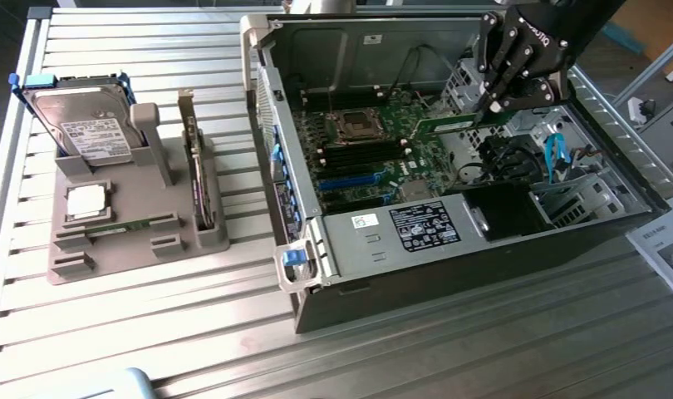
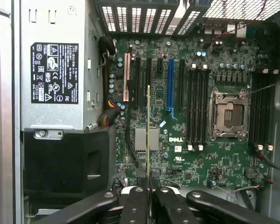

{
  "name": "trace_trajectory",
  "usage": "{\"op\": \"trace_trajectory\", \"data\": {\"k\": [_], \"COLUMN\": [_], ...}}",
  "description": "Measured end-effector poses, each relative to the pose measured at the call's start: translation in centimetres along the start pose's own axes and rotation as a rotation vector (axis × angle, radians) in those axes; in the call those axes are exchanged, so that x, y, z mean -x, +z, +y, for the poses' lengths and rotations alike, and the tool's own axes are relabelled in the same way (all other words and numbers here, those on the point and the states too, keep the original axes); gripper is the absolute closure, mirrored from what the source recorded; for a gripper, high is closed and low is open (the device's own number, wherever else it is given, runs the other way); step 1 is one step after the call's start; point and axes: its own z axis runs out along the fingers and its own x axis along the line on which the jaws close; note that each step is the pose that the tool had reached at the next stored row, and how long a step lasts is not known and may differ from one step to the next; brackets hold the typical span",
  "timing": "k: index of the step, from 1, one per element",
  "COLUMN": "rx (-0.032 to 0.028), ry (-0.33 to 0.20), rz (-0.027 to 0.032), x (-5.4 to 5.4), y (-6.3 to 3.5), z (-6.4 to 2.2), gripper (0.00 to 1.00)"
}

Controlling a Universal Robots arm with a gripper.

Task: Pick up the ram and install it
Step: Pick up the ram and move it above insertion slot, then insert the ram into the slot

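Note:
My gripper [image 1: 495, 106] hangs over the open computer case [image 1: 272, 50], shut on the ram [image 1: 442, 125], a thin green stick that juts from the fingers toward the exterior view's left, above the motherboard [image 1: 403, 170]. The wrist view sees the ram [image 2: 148, 121] edge-on as a narrow green-yellow line running out from between the black fingers [image 2: 136, 205] of the gripper [image 2: 148, 198]. Below it lie the motherboard [image 2: 186, 158], the long black memory slots [image 2: 198, 109] and the empty processor socket [image 2: 228, 114]. The stick is above the board, apart from the slots.
A power supply [image 1: 420, 229] with a black label fills the case's near corner, with cables and drive bays [image 1: 569, 199] on the exterior view's right. On the slatted table at the left, a grey holder [image 1: 115, 241] carries a hard drive [image 1: 87, 125], a silver chip [image 1: 87, 201] and an upright card [image 1: 198, 174].

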Motion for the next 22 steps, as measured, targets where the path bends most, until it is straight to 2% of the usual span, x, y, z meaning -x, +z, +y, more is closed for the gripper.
{"op": "trace_trajectory", "data": {"k": [6,16,19,22], "rx": [0.0000,-0.0002,-0.0003,-0.0003], "ry": [0.000,0.012,0.013,0.013], "rz": [-0.0001,-0.0001,0.0000,0.0000], "x": [0.1,2.0,2.8,3.0], "y": [0.21,2.41,3.22,4.02], "z": [-0.02,0.06,0.36,0.45], "gripper": [0.87,0.87,0.87,0.87]}}
